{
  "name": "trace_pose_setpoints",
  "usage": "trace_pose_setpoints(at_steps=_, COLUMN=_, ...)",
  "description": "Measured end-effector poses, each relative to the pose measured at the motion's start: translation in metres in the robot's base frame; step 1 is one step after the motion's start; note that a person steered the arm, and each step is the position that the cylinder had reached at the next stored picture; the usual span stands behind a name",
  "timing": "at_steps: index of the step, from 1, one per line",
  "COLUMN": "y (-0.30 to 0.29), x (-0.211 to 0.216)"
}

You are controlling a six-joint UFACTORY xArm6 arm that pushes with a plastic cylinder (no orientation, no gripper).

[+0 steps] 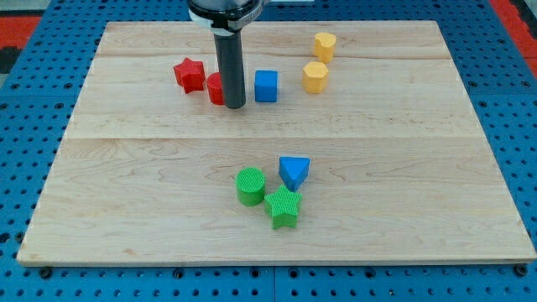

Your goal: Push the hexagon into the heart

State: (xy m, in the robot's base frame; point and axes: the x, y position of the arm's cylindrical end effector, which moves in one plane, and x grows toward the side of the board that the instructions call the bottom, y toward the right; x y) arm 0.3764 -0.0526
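Note:
Two yellow blocks sit at the view's upper right. The upper one (325,44) looks like the heart. The lower one (315,77), six-sided on top, looks like the hexagon. They lie close together, a small gap apart. My tip (234,106) rests on the board well to their left, between a red block (216,88), which the rod partly hides, and a blue cube (266,85). The tip touches or nearly touches the red block; I cannot tell which.
A red star (190,74) lies left of the hidden red block. Near the view's bottom centre a green cylinder (250,185), a green star (284,207) and a blue triangle (294,172) cluster together. The wooden board (419,184) sits on a blue pegboard.

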Motion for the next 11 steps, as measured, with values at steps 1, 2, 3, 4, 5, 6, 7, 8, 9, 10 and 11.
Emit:
trace_pose_setpoints(at_steps=1, y=0.003, x=0.000)
trace_pose_setpoints(at_steps=2, y=0.022, x=0.000)
trace_pose_setpoints(at_steps=3, y=0.038, x=-0.006)
trace_pose_setpoints(at_steps=4, y=0.063, x=-0.004)
trace_pose_setpoints(at_steps=5, y=0.097, x=-0.001)
trace_pose_setpoints(at_steps=6, y=0.112, x=-0.027)
trace_pose_setpoints(at_steps=7, y=0.112, x=-0.050)
trace_pose_setpoints(at_steps=8, y=0.126, x=-0.031)
trace_pose_setpoints(at_steps=9, y=0.145, x=-0.040)
trace_pose_setpoints(at_steps=10, y=0.165, x=-0.080)
trace_pose_setpoints(at_steps=11, y=0.163, x=-0.097)
